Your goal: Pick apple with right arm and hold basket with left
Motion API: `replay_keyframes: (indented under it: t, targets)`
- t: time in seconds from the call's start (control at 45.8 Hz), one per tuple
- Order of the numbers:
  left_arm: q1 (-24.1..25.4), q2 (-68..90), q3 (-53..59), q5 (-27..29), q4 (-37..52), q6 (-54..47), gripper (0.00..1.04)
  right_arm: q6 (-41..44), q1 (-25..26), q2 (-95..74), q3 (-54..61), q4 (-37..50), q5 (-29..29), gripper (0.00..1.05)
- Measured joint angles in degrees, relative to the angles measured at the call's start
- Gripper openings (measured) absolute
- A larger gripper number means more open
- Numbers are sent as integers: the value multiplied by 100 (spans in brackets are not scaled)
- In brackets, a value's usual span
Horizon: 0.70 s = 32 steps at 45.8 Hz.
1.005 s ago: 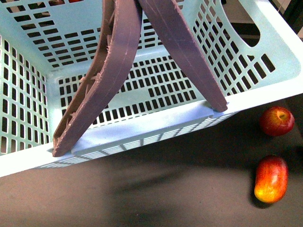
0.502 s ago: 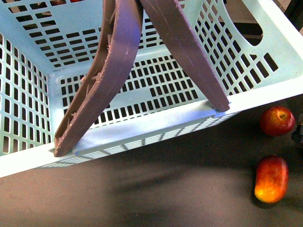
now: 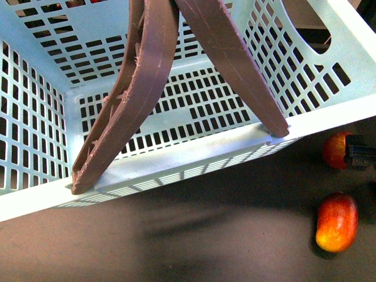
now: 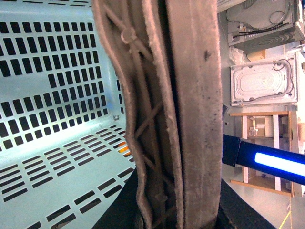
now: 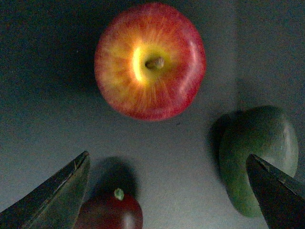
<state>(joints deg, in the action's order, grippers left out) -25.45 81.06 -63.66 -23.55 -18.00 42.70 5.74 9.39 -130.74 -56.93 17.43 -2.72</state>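
Observation:
The turquoise basket (image 3: 194, 161) fills the upper front view, its two brown handles (image 3: 147, 76) swung up together. My left gripper (image 4: 177, 212) is shut on those handles (image 4: 186, 105); it does not show in the front view. The apple (image 3: 333, 150) lies on the dark table right of the basket's near corner, partly covered by my right gripper (image 3: 359, 156). In the right wrist view the apple (image 5: 150, 61) sits stem up, just beyond the open right gripper (image 5: 167, 191), whose dark fingertips (image 5: 66, 191) stand wide apart with nothing between them.
An elongated red-and-yellow fruit (image 3: 336, 222) lies nearer than the apple. The right wrist view shows a green fruit (image 5: 257, 157) by one fingertip and a small dark-red fruit (image 5: 110, 212) by the other. Shelving and equipment (image 4: 262, 81) stand beyond the basket.
My right gripper has come in from the right edge and now covers part of the apple. The basket has shifted slightly up and right. Both fruits stay put.

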Motion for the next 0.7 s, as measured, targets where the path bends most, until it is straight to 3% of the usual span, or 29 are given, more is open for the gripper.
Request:
replay_keyframes:
  t: [0.306, 0.699]
  targets:
    - [-2, 0, 0, 9, 0, 0, 19, 487, -116, -654, -1279, -595, 107, 96]
    - [0, 0, 0, 15, 0, 0, 19, 636, -179, -1392, -2114, -966, 55, 96]
